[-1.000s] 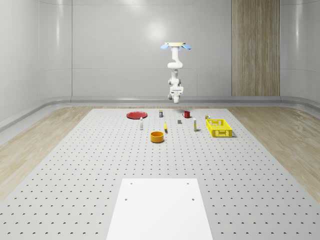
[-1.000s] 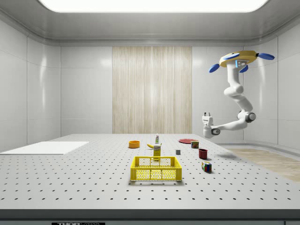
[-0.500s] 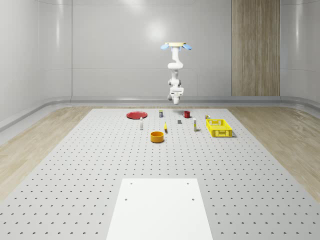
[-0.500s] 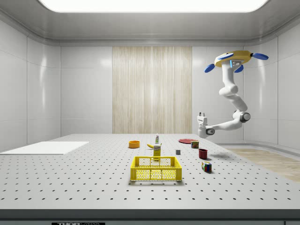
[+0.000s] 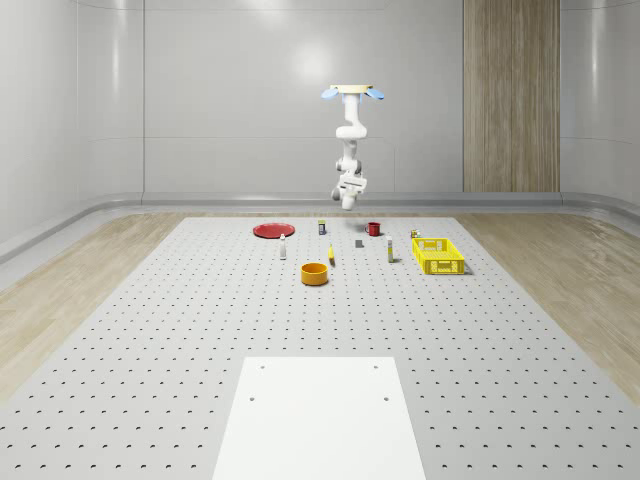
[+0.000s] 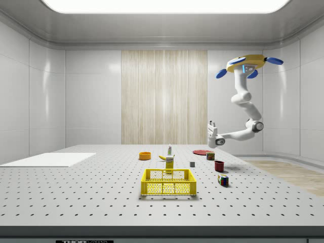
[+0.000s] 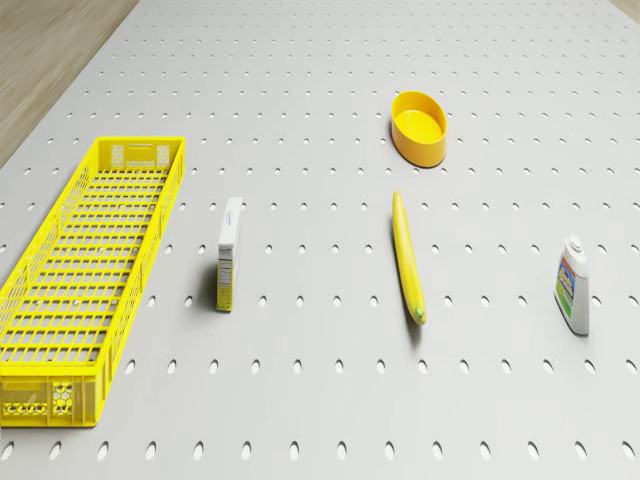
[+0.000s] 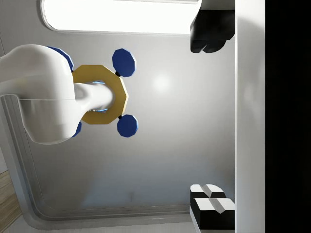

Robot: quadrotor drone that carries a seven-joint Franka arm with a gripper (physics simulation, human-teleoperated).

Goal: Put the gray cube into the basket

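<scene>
Bright even render, ceiling light panel [image 6: 164, 5] overhead, soft short shadows, glossy wall glare

Yellow basket [image 7: 90, 260] (mesh-patterned), gray cube [image 6: 192, 164].

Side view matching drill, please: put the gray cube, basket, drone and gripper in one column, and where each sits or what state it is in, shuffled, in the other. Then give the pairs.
1. gray cube
2. basket
3. drone
4. gripper

A. hovering high, at the side view's right
B. yellow, on the table, nearest the side camera
C. in the air, open, holding nothing
D. on the table, just to the side view's left of the red mug

Pairs: 1-D, 2-B, 3-A, 4-C
</scene>
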